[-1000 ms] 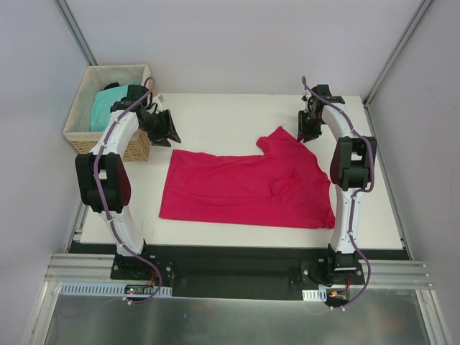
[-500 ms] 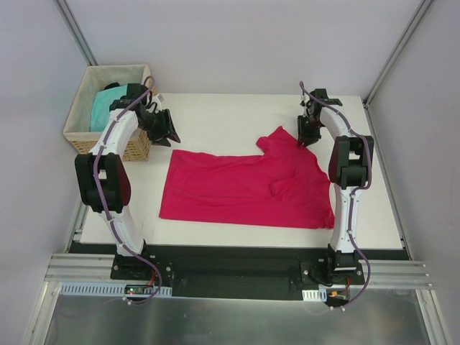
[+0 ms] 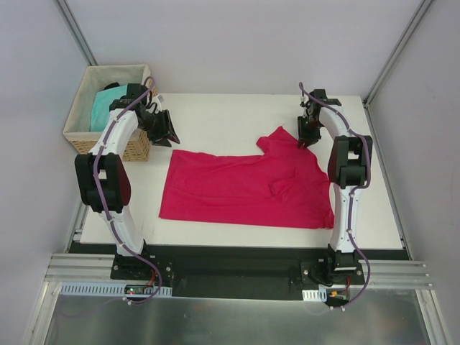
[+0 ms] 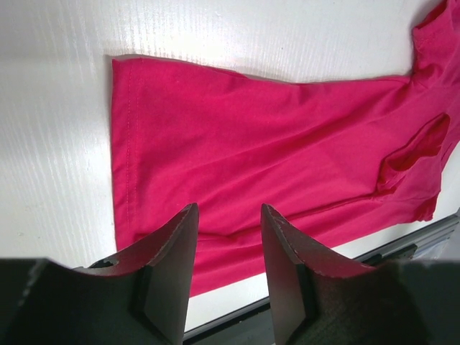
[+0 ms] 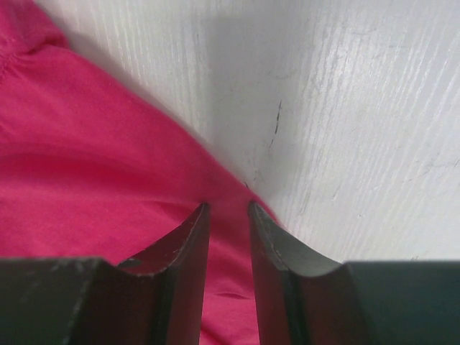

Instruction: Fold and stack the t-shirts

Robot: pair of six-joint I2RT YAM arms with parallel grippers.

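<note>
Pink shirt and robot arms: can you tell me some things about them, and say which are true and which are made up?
1. The pink t-shirt lies spread out on the table. True.
2. The turquoise t-shirt lies on the table beside the pink one. False: it is inside the basket.
3. The left jaws are shut on the pink t-shirt. False: they are open and hold nothing.
4. The right jaws are at the pink t-shirt's far edge, near a sleeve. True.
5. The basket stands on the right side. False: it is at the far left corner.
</note>
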